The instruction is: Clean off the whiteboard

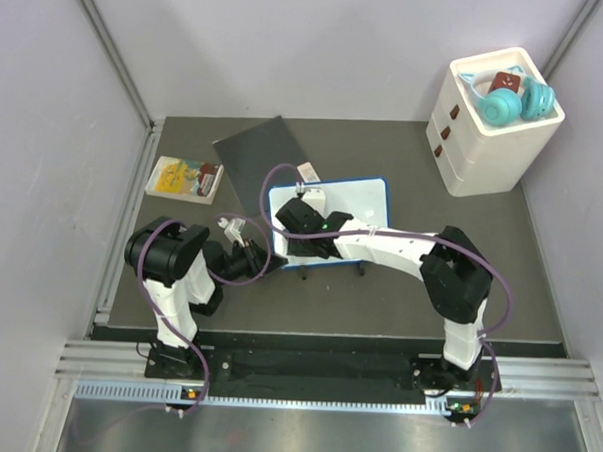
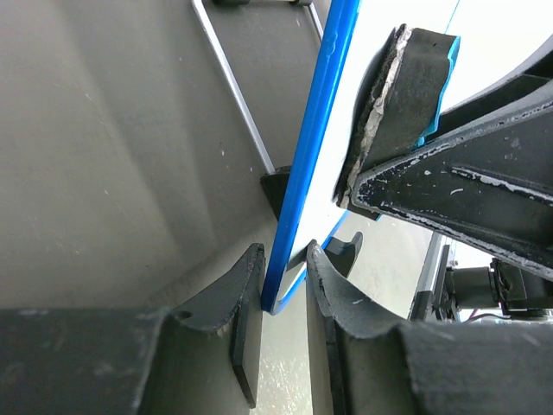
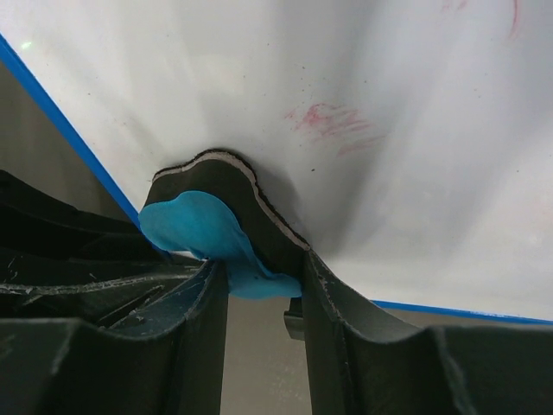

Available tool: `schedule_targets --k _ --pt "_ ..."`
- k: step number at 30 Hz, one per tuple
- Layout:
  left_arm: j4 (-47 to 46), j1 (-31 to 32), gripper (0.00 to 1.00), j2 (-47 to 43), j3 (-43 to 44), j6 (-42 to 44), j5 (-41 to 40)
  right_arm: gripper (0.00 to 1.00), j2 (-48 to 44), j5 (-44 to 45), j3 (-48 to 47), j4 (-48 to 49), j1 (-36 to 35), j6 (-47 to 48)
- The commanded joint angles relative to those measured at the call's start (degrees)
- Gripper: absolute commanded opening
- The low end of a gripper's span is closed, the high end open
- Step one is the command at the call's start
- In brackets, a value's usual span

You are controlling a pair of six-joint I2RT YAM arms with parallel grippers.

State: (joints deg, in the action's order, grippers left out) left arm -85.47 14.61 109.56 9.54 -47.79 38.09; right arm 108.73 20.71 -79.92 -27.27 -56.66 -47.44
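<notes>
Clamping whiteboard [image 1: 368,204] edge, left tool [image 2: 283,264], right tool [image 3: 259,281] pressing eraser [image 3: 203,225] against it

Left arm [image 1: 168,300] and right arm [image 1: 380,251] had white links, black joint housings and looping purple cables [image 1: 262,194]; their black gripper fingers [image 2: 346,303] bore pale scuffs.

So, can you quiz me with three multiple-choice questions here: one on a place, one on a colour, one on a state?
1. Where are the headphones? A on a shelf; B in the white box; C on a chair.
2. The frame of the whiteboard is: A red; B green; C blue.
3. The right gripper is: A open and empty; B shut on the eraser; C out of sight.
Answers: B, they lie in the box's open top; C, a blue edge rings it; B, its fingers pinch the eraser against the whiteboard.
</notes>
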Motion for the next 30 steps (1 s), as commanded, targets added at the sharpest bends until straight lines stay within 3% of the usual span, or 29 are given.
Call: schedule_targets --k 1,17,26,30 --pt "-11.6 0.3 0.00 2.2 -0.7 3.1 -3.5 0.00 0.3 6.5 -2.3 -2.5 6.5 4.3" --pt "-11.6 0.4 0.00 2.2 -0.7 3.1 -3.5 0.00 0.9 8.7 -14.2 -1.8 12.8 11.6" --pt "-11.3 0.6 0.00 2.1 -0.5 3.3 -3.7 0.00 -1.5 5.7 -10.4 1.7 11.8 11.0" --pt "-11.2 0.8 0.00 2.2 -0.5 3.4 -3.7 0.00 -0.5 5.7 -8.9 3.3 8.0 10.2"
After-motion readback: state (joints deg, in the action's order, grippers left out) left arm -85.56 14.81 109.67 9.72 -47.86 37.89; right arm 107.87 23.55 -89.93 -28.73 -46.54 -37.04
